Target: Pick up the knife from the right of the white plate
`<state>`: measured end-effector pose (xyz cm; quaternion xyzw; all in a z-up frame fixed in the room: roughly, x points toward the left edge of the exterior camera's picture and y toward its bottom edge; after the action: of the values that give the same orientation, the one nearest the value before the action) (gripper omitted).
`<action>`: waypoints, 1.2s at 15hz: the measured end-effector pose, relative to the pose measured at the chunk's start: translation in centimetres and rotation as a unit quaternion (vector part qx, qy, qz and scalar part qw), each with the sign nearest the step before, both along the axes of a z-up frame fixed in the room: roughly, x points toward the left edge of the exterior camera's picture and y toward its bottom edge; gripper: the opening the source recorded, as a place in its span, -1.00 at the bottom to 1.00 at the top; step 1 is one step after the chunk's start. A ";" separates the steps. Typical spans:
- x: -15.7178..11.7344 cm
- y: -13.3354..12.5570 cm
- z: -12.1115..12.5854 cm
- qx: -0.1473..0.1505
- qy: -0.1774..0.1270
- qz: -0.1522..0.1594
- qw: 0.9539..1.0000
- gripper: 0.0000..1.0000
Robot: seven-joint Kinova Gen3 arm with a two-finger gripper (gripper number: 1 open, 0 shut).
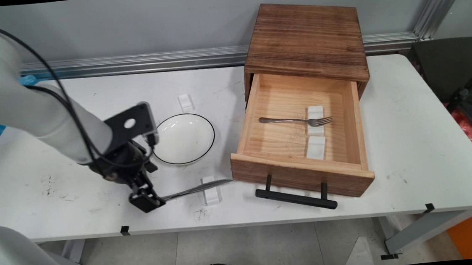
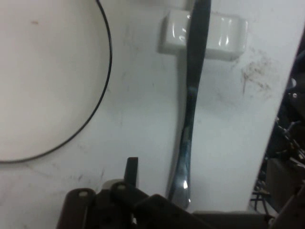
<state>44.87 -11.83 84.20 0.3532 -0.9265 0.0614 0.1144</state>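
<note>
- Steel first: the knife (image 1: 196,189) lies nearest my side of the table (image 1: 411,169), handle end at my gripper (image 1: 148,199), its far part propped across a small white rest (image 1: 211,191); in the hand view the handle runs down to my linkage.
- My fingers look set at the handle end, but they are wide apart, not clamped on the steel, so there is no hold to trust yet.
- To handle it well, I judge the grip should sit square across the handle and stay low; the knife is thin and slick, and a skewed pinch could let it swivel or drag the rest along.
- Just beyond, the white plate (image 1: 183,138) with its black rim sits close beside my wrist; I would keep my linkage clear of its edge.
- Another white rest (image 1: 185,102) lies past the plate, near the wall side.
- Farther right, the wooden drawer (image 1: 256,122) stands pulled open from its box (image 1: 306,38), black handle (image 1: 295,198) facing the near edge; inside, a fork (image 1: 296,121) lies across one of two white rests.
</note>
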 end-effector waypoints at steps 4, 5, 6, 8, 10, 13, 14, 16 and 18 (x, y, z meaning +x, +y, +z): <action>-1.6 -0.9 -2.0 -0.005 -0.013 -0.006 1.000 1.00; -2.0 -1.2 -2.6 -0.006 -0.016 -0.007 1.000 1.00; -2.3 -1.4 -3.0 -0.007 -0.019 -0.009 1.000 1.00; -2.8 -1.7 -3.6 -0.009 -0.022 -0.011 1.000 1.00; -3.1 -2.0 -4.1 -0.010 -0.026 -0.014 1.000 1.00; -3.4 -2.2 -4.7 -0.010 -0.031 -0.019 0.999 1.00; -3.5 -2.3 -4.9 -0.009 -0.033 -0.021 0.999 1.00; -3.7 -2.4 -5.3 -0.008 -0.035 -0.027 0.999 1.00; -3.8 -2.5 -5.6 -0.006 -0.035 -0.033 0.999 1.00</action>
<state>41.04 -14.36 78.61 0.3196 -0.9406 0.0757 0.0860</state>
